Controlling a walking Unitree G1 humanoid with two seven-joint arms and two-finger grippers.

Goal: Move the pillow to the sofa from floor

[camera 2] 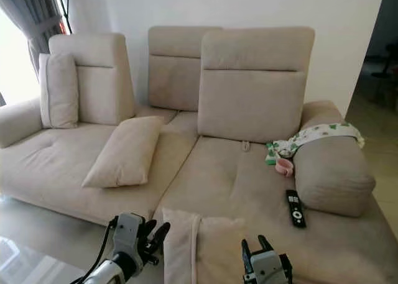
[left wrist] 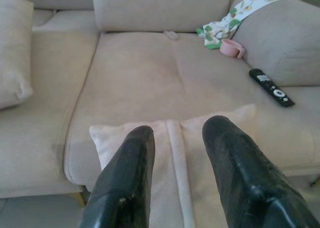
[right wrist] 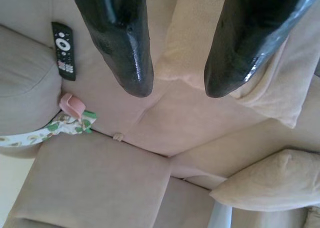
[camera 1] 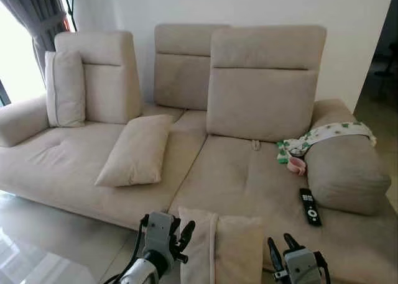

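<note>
Now: pillow at the sofa's front edge

Upright between the two pincers, the pillow (camera 1: 221, 247) leans against the front edge of the sofa (camera 1: 242, 178), its top rising just above the seat cushion. The left pincer (left wrist: 175, 138) hovers over the pillow's top with its fingers (left wrist: 132, 153) spread apart, gripping nothing. The right pincer (right wrist: 172, 83) stands beside the pillow on the other side, fingers also parted and empty. Farther back on the seat lie a black remote (camera 1: 310, 206), a pink cup (camera 1: 296, 165) and a green-patterned cloth (camera 1: 323, 135) draped over the armrest. Another cushion (camera 1: 137, 150) lies flat on the left seat.
</note>
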